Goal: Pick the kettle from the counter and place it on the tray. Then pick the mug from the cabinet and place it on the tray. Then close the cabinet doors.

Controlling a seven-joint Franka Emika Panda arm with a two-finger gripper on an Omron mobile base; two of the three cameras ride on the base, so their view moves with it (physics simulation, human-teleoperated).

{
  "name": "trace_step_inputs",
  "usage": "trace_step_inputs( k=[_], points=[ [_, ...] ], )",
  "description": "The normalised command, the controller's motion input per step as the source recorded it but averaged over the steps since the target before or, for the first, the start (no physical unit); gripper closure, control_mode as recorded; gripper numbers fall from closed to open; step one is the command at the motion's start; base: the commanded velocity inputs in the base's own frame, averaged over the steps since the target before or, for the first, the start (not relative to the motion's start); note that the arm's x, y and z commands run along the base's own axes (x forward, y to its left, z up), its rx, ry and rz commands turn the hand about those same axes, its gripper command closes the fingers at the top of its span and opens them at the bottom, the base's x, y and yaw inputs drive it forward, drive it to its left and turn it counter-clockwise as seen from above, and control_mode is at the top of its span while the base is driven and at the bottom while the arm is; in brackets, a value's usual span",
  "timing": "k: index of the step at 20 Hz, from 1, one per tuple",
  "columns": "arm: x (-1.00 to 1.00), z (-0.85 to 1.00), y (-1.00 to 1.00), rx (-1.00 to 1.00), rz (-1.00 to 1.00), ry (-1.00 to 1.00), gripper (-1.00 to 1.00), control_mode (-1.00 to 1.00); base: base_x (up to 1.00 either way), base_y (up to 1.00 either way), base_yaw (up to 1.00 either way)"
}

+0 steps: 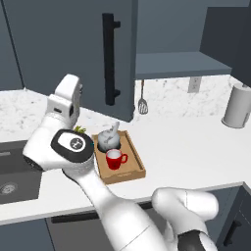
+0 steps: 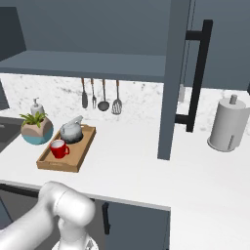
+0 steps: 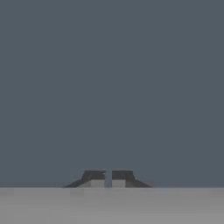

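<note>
- While the tall slate-blue cabinet door (image 2: pixel 172 78) stands edge-on over the white marbled counter (image 2: pixel 146 161), bare worktop lies beside it.
- The rectangular light-brown wooden tray (image 1: pixel 131 171) sits near the counter's front edge.
- The squat grey kettle (image 1: pixel 109 138) and red mug (image 1: pixel 114 159) stand inside the tray.
- The gripper (image 3: pixel 108 177) faces flat slate-blue, its fingertips nearly touching, gripping nothing.

kettle (image 2: pixel 71 131) behind mug (image 2: pixel 58 149) | both on tray (image 2: pixel 75 158)

One kettle (image 2: pixel 71 131), one mug (image 2: pixel 58 148), four utensils (image 2: pixel 103 95)

Kettle (image 2: pixel 71 131) and red mug (image 2: pixel 58 149) on tray (image 2: pixel 78 149), cabinet door (image 2: pixel 172 78) open.
</note>
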Motion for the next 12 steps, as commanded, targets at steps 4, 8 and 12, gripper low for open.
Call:
trace_step_inputs(
  k=[4,8,12],
  points=[
    [0.76,0.52,-0.74,-0.03,0.12,0.70,1.00,-1.00,0.00,0.00,0.00],
    [0.54,0.59,-0.66,-0.02,0.16,0.64,1.00,-1.00,0.00,0.00,0.00],
    [0.78,0.11,-0.71,0.00,0.29,0.48,1.00,-1.00,0.00,0.00,0.00]
  ],
)
